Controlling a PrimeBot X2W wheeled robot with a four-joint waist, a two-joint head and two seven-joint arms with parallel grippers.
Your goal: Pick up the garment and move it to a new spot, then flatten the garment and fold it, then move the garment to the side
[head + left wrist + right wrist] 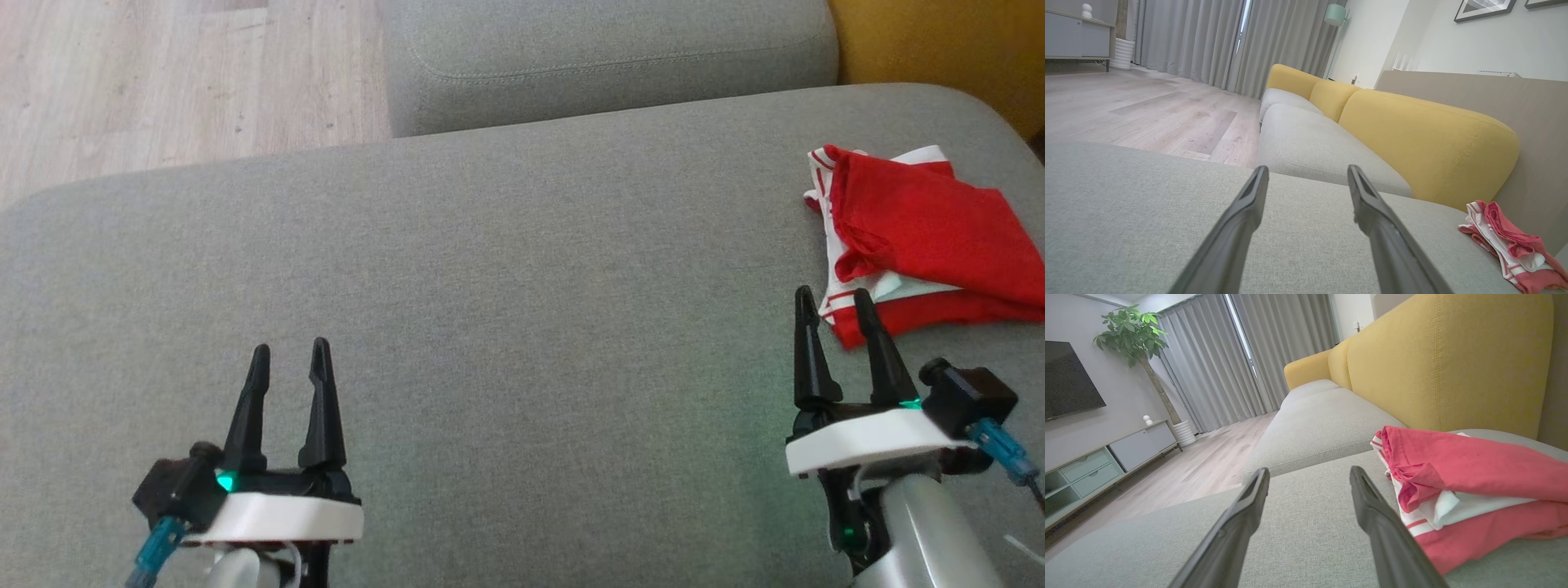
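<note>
The garment (922,237) is a red and white piece, loosely folded into a bundle at the right side of the grey sofa cushion (506,286). It also lies at the lower right in the left wrist view (1511,245) and close on the right in the right wrist view (1461,486). My right gripper (833,298) stands open just left of the garment's near corner, its fingers empty. Far to the left over bare cushion, my left gripper (290,351) is open and holds nothing.
A second grey seat cushion (604,57) adjoins at the back, and yellow backrests (1437,359) run along the right. Wooden floor (180,73) lies beyond the cushion's far left edge. A TV cabinet (1106,457) and a potted plant (1133,330) stand across the room.
</note>
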